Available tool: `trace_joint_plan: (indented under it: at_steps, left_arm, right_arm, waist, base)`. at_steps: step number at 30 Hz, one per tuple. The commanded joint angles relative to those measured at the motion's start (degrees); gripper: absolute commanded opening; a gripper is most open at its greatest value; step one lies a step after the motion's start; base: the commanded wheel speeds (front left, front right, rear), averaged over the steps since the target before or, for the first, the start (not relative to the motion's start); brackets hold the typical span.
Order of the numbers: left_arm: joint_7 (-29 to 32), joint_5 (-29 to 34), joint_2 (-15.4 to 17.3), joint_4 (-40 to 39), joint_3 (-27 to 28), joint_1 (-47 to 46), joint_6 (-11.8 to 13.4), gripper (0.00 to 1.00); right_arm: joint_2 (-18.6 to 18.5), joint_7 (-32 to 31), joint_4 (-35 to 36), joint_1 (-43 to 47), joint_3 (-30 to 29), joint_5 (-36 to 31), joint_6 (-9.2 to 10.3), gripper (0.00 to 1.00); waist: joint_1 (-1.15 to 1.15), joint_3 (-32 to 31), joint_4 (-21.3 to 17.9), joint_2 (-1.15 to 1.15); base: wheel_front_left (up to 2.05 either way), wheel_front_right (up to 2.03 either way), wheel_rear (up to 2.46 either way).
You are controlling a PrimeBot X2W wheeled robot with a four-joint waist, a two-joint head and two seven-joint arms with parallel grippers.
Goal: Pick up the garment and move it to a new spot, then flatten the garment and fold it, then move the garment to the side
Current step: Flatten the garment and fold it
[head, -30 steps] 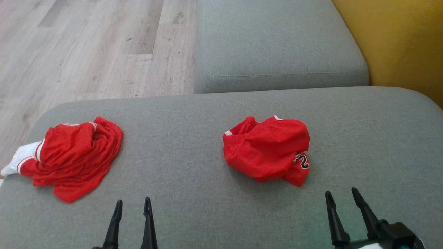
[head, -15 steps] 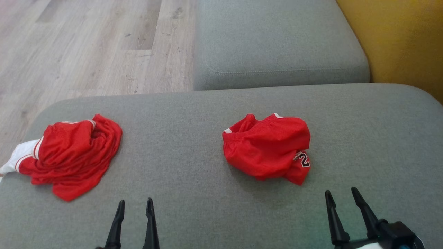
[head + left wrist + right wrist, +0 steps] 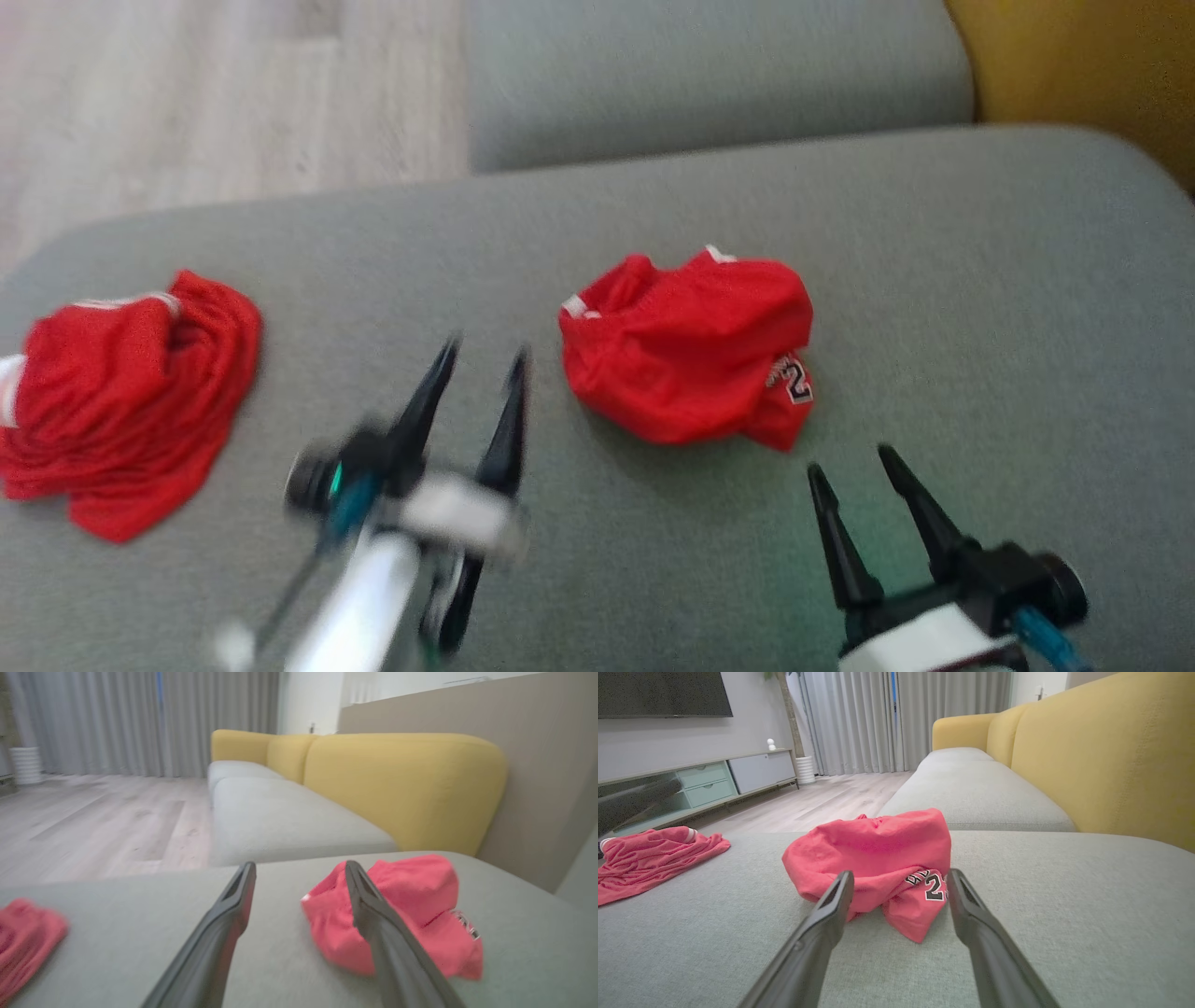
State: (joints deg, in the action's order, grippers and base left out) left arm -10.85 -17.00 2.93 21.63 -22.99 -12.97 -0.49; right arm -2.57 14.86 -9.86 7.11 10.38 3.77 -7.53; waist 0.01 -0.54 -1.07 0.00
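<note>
Blur marks our left gripper [image 3: 487, 347], risen from lower left toward the crumpled red mesh garment [image 3: 686, 345]; it and our right gripper [image 3: 850, 460] stand wide open, empty; we judge pickup begins.

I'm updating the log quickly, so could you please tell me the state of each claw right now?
The left claw is open, holding nothing.
The right claw is open, holding nothing.
</note>
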Motion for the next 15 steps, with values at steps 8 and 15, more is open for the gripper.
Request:
trace_joint_plan:
  at_steps: [8,15]
  left_arm:
    - [7.6,-8.9,0.0,9.7,-8.4,-28.6,-3.5,1.00]
    - [12.6,-16.4,0.0,19.7,-17.2,-41.6,-4.3,1.00]
  right_arm:
    - [-1.1,0.1,3.1,-8.5,4.3,-1.3,0.04,1.00]
    - [-1.7,0.1,3.6,-10.6,5.4,-1.4,0.04,1.00]
  waist:
    - [-0.01,12.1,-6.4,0.00]
    - [-0.01,17.9,-9.8,0.00]
  base:
    - [0.00,0.00,0.00]
    - [0.00,0.00,0.00]
